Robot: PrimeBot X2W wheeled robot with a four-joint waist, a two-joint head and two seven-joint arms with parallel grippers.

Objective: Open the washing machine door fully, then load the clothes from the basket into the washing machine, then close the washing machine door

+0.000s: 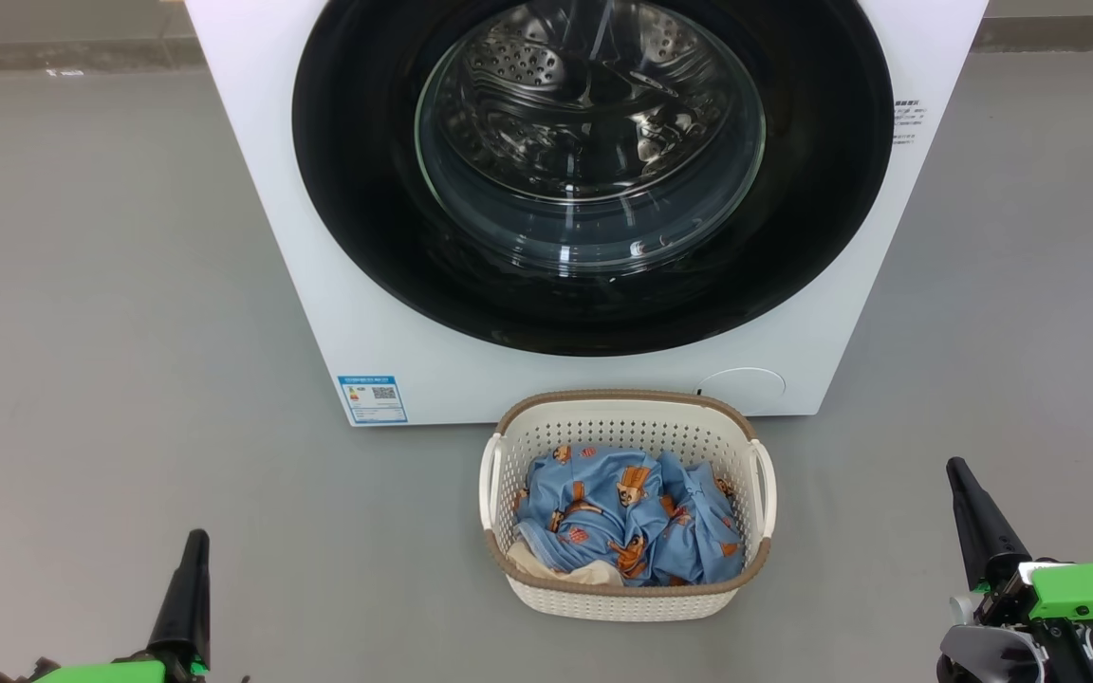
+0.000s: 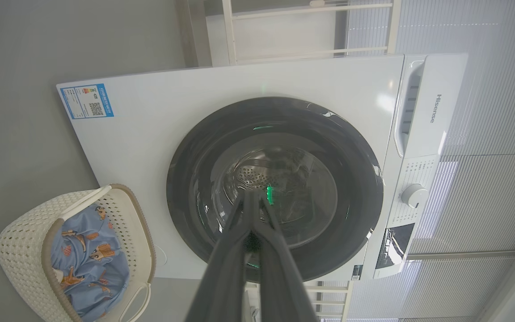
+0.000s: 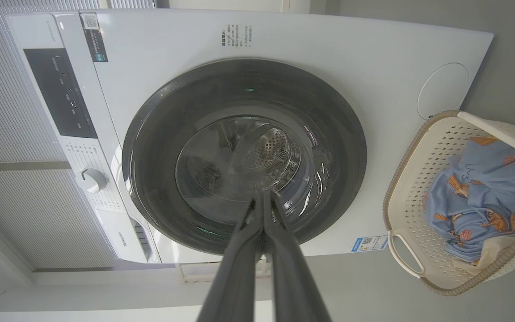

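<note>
While the washing machine door (image 1: 592,161) sits shut in the white front of the washing machine (image 1: 319,237), its wide glossy black ring frames a bulging glass bowl, and the perforated steel drum shows through it. Just before the machine's lower edge, the basket (image 1: 627,417) stands on the grey floor (image 1: 82,379). It is cream perforated plastic with a brown rim band and a handle on each side. The clothes (image 1: 622,517) lie crumpled inside, blue fabric with orange bears and a cream piece at the near rim. Open floor spreads on both sides of the basket. The left claw (image 1: 195,539) and right claw (image 1: 958,467) hang well apart from it, each with its dark fingers pressed together and holding nothing. The wrist views take in the machine's top: a white dial (image 2: 414,195) and a dark panel (image 3: 61,94).
</note>
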